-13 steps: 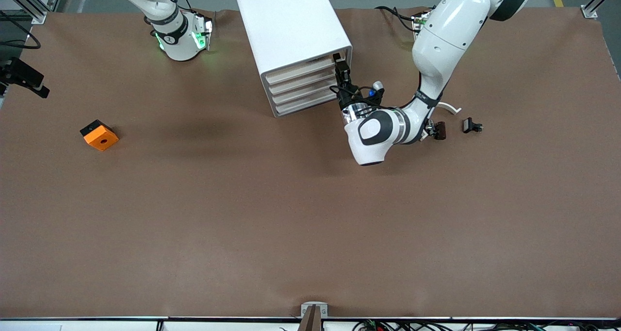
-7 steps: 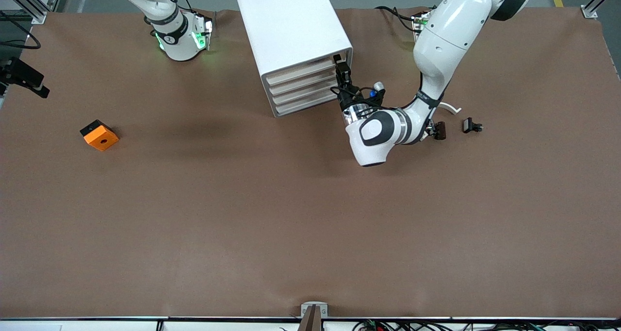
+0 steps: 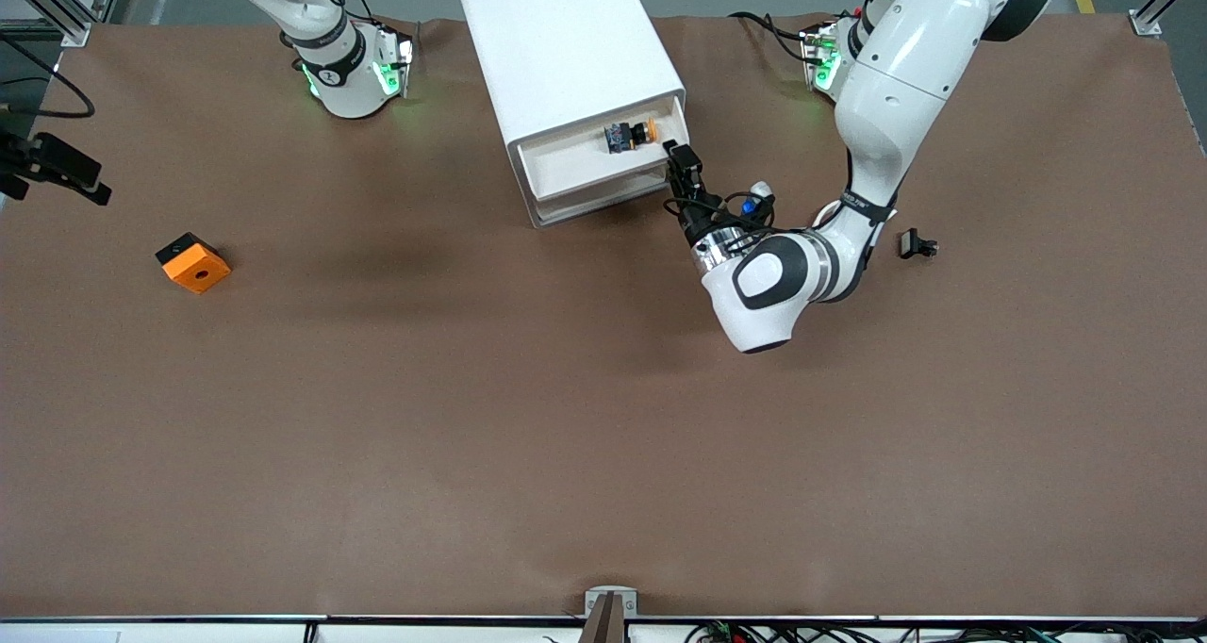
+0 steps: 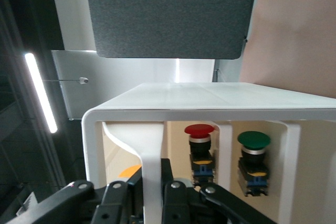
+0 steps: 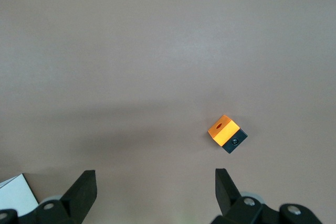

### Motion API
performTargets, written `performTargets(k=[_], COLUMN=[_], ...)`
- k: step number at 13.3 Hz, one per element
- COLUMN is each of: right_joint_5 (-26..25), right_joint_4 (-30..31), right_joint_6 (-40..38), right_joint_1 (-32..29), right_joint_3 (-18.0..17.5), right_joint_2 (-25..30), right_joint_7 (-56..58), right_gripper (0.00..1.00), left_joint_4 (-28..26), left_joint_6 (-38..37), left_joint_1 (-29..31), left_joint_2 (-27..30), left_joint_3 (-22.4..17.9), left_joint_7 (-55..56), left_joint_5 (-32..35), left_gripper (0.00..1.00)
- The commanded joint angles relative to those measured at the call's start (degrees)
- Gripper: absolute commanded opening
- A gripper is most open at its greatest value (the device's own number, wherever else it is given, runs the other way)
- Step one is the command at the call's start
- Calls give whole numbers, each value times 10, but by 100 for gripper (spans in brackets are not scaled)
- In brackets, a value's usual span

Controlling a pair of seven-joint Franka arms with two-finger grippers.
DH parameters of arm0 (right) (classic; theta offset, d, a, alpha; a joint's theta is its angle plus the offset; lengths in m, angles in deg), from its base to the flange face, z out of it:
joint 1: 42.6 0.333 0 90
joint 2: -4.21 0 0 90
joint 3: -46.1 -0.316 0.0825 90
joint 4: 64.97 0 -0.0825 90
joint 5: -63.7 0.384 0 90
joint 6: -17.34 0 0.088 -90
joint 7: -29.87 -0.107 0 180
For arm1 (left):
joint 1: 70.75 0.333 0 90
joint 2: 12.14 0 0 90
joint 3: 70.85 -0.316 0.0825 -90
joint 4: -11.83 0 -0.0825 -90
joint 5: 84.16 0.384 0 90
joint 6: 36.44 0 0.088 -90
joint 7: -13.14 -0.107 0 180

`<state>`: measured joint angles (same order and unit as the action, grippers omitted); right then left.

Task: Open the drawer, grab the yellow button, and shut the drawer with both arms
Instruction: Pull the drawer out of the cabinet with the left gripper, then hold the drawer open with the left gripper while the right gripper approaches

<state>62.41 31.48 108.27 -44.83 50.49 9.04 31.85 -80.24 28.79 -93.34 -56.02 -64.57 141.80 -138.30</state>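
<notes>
The white drawer cabinet [image 3: 570,77] stands on the brown desk [image 3: 528,417] between the two arm bases, with its top drawer [image 3: 589,157] pulled partly out. The button [image 3: 630,135], orange-capped on a dark body, lies in that open drawer toward the left arm's end. The left pincer [image 3: 681,160] is closed tight on the drawer's front edge at the corner toward the left arm's end; in the left wrist view its fingers [image 4: 176,195] clamp a white upright wall of the drawer front [image 4: 152,182]. That view also shows a red-capped button [image 4: 199,145] and a green-capped button [image 4: 253,153] inside the cabinet's compartments. The right arm [image 3: 325,40] is starting to move; the right pincer [image 5: 155,192] hangs wide and empty over bare desk, as its wrist view shows. An orange square block [image 3: 193,262] sits toward the right arm's end of the desk, nearer to the front camera than the cabinet. A small dark clip [image 3: 915,243] lies toward the left arm's end, beside the left arm's forearm.
</notes>
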Motion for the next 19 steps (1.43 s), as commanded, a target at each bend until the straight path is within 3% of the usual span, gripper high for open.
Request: performTargets(k=[1, 7, 10, 12, 15, 17, 18, 19], right_joint_5=[-10, -9, 31, 59, 59, 59, 59, 59], right_joint_4=[-29, -52, -49, -45, -46, -47, -48, -50], right_joint_6=[0, 7, 2, -2, -18, -24, -24, -22], right_joint_1=[0, 2, 18, 27, 98, 154, 179, 204], right_joint_3=[1, 1, 0, -1, -1, -1, -1, -1], right_joint_2=[-33, -62, -64, -63, -61, -61, -61, -61], right_joint_7=[3, -7, -66, -156, -337, -466, -510, -556], right_gripper=[100, 100, 100, 100, 100, 100, 100, 100], left_joint_4=[10, 26, 39, 40, 40, 40, 40, 40], left_joint_6=[10, 13, 13, 13, 13, 13, 13, 13], left_joint_1=[-2, 1, 16, 18, 19, 19, 19, 19], left_joint_2=[7, 8, 6, 6, 6, 6, 6, 6], left_joint_3=[-14, -47, -49, -57, -68, -72, -72, -71], left_joint_7=[6, 4, 5, 4, 2, 0, -1, -1], left_joint_5=[11, 18, 22, 22, 23, 25, 29, 29], left_gripper=[2, 3, 4, 5, 7, 14, 23, 39])
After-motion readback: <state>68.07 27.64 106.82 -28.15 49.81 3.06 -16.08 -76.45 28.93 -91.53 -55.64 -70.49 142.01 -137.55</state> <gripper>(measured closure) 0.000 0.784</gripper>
